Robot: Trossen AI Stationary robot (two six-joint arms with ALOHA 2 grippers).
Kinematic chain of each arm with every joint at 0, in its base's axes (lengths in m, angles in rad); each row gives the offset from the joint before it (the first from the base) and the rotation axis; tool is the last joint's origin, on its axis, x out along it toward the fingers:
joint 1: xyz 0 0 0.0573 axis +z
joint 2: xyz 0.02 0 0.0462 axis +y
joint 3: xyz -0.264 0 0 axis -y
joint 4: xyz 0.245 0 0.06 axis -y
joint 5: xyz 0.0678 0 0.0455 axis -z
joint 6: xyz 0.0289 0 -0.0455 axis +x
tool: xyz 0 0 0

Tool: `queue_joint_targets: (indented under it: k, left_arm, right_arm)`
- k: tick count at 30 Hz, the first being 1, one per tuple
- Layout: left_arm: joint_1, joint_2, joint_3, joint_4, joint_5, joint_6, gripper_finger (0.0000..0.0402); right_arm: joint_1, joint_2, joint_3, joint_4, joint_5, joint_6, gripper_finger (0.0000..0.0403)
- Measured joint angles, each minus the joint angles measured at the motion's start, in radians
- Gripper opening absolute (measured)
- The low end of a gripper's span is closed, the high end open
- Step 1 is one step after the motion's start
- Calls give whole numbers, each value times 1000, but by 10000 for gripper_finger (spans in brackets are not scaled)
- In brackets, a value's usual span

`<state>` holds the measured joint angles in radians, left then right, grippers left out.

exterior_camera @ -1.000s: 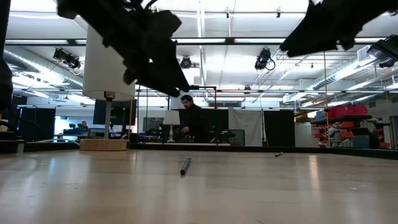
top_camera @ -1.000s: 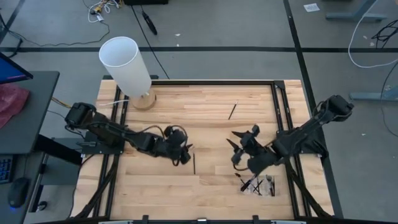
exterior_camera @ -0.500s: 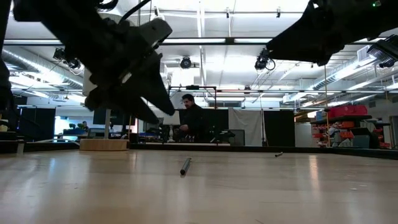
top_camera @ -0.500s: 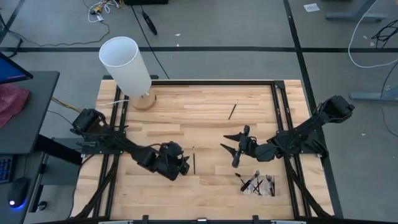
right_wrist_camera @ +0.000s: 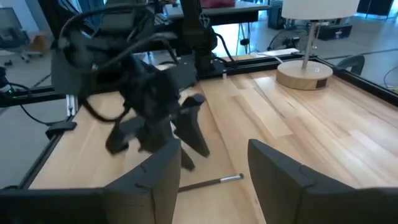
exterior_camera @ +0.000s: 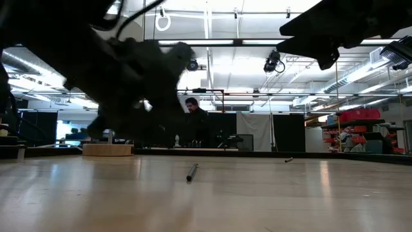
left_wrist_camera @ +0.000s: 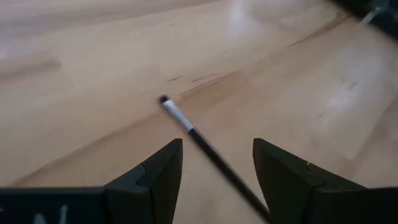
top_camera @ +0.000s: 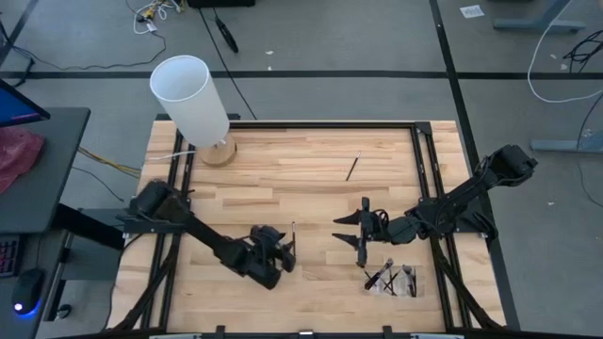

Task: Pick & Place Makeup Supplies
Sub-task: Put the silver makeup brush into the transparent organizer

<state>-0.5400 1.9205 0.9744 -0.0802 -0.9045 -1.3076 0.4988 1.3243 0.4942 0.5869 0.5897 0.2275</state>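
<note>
Pale wood table (top_camera: 311,179) is carrying a thin dark brush (left_wrist_camera: 193,132); left gripper (left_wrist_camera: 217,165) hovering open above it, right gripper (right_wrist_camera: 214,163) also spread nearby.

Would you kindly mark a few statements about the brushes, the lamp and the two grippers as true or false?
1. The left gripper has its jaws open over a makeup brush lying on the table. True.
2. The right gripper grips a brush. False: its jaws are open and empty.
3. A heap of brushes lies near the table's front right. True.
4. The white lamp stands at the table's back right corner. False: it is at the back left.
5. A lone brush lies toward the back of the table. True.
</note>
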Motion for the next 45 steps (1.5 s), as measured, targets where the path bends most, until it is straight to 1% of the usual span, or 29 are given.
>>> queue_joint_targets:
  k: [2,4,6,9,10,15,21,25,29,32,34,36,38,41,43,45]
  left_arm:
    - [14,50,64,-59,-1,39,199]
    - [28,102,135,-175,-3,36,199]
    - [37,147,192,-279,-33,29,199]
    - [40,207,234,-286,-110,22,199]
    - [40,223,241,-284,-120,21,199]
    - [44,250,214,-275,-97,-29,199]
    - [3,250,148,-259,-99,-69,185]
    - [-25,250,117,-251,-103,-68,173]
    - [-46,227,83,-240,-96,-34,168]
    - [-54,177,36,-194,-64,26,167]
    - [-56,139,-14,-124,-41,80,167]
    - [-56,97,-79,-19,-14,151,167]
    - [-57,66,-153,125,-6,244,167]
    - [-57,51,-242,329,3,394,167]
    - [-51,50,-281,410,10,459,167]
    - [-38,48,-304,450,27,507,167]
  right_arm:
    - [0,0,0,4,-4,8,187]
    - [0,0,0,5,-5,29,187]
    - [0,0,0,11,-5,39,187]
    - [0,0,0,12,-5,52,187]
    - [0,0,0,12,-5,52,187]
    - [0,0,0,6,-5,52,187]
    - [0,0,0,3,-5,64,187]
    - [0,0,0,-5,-6,79,187]
    - [0,0,0,-11,-7,79,187]
    - [0,0,0,-15,-7,79,187]
    - [0,0,0,-24,-7,79,187]
    - [0,0,0,-26,-7,79,187]
    - [0,0,0,-31,-7,79,187]
    - [0,0,0,-34,-7,79,187]
    - [0,0,0,-37,-7,78,187]
    - [0,0,0,-43,-7,81,187]
